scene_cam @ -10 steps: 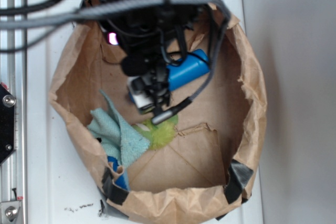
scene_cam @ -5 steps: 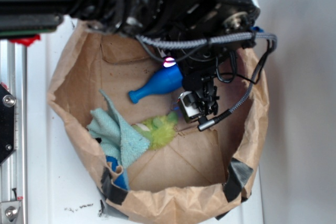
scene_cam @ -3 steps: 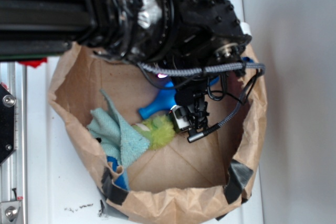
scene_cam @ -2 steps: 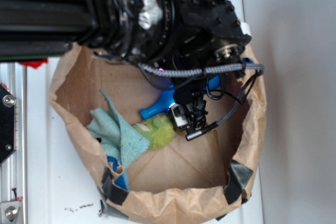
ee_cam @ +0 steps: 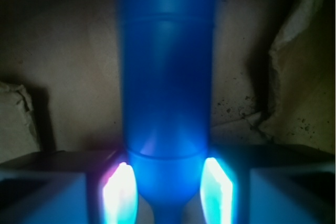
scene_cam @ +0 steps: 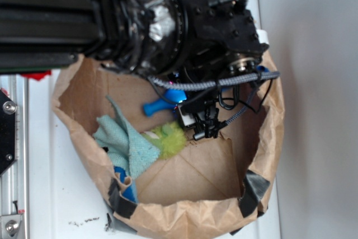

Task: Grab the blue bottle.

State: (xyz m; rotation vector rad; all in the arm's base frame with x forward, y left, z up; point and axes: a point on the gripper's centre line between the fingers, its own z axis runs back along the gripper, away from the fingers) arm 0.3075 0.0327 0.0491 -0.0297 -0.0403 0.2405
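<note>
Exterior view, left to right: a teal cloth [scene_cam: 126,146] lies bunched against the left wall of the brown paper bag [scene_cam: 268,138], a small dark-blue piece [scene_cam: 124,186] tucked below it near the taped rim. Beside the cloth sits a yellow-green fuzzy thing [scene_cam: 170,138]. Above that, the flanged neck of the blue bottle [scene_cam: 162,103] pokes out leftward from under the black arm [scene_cam: 168,20], which covers the top of the bag and hides the bottle's body. The gripper [scene_cam: 198,121] hangs low inside the bag, just right of the neck. Wrist view: the bottle [ee_cam: 165,93] fills the centre, and its lower tapered part sits between the two lit fingers [ee_cam: 116,192], each close to a side, so the gripper reads as still closing on the bottle. The bag's floor shows behind the bottle; whether the bottle rests on it cannot be told. Risks, as judgement: the fingers are closing on the taper rather than the straight body, and smooth plastic there could slide or pivot out when lifted. The bottle might also swing in the grasp and catch the bag's wall. The dangling cable [scene_cam: 240,113] could snag the torn rim on the right.
</note>
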